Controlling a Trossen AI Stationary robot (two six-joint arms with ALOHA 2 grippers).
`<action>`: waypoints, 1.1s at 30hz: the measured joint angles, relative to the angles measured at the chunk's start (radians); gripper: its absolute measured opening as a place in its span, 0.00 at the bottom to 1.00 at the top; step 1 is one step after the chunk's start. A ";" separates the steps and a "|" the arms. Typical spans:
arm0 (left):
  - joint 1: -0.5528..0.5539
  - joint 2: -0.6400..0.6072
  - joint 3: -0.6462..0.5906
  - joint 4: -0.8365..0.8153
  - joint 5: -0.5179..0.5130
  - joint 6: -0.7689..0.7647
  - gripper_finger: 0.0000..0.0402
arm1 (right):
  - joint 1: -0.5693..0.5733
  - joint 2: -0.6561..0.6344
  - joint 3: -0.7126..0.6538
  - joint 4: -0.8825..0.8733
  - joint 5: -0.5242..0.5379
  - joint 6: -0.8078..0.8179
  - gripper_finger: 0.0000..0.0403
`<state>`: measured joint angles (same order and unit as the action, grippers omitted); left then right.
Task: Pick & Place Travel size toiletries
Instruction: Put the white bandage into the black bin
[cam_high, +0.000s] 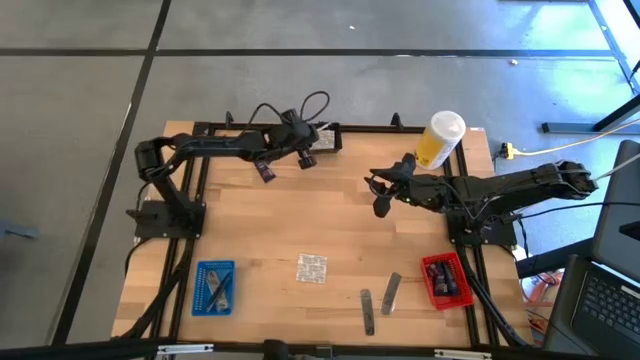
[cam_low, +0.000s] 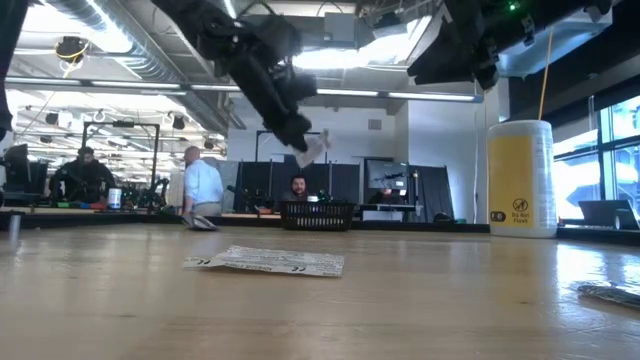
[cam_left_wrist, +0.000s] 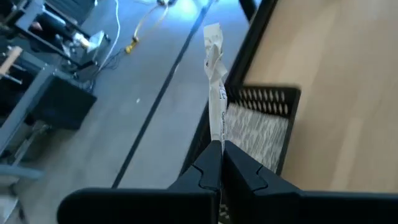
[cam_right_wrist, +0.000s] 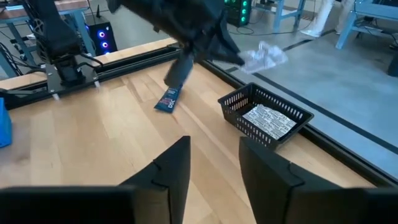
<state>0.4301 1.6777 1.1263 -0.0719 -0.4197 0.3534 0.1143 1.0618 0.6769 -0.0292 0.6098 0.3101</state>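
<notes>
Sachet (cam_left_wrist: 215, 81) in left hand (cam_left_wrist: 221, 163)

Two matte black jointed arms, looping black cables, blocky angular black jaws, black bases

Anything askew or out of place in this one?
One dark tube lies loose on the table beside the black basket, not in it. The left pincer holds a crumpled sachet above that basket.
</notes>
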 joint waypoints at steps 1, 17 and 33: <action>0.001 0.019 0.000 0.000 -0.005 0.001 0.00 | 0.000 0.000 0.000 0.003 0.000 0.000 0.33; 0.020 0.334 0.275 -0.212 -0.079 0.053 0.00 | 0.000 0.000 0.000 -0.005 -0.013 -0.007 0.33; 0.032 0.338 0.275 -0.225 -0.066 0.123 0.21 | -0.002 0.000 0.000 -0.017 -0.034 -0.006 0.28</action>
<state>0.4618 2.0159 1.4017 -0.2965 -0.4853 0.4766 0.1127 1.0618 0.6765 -0.0461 0.5757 0.3046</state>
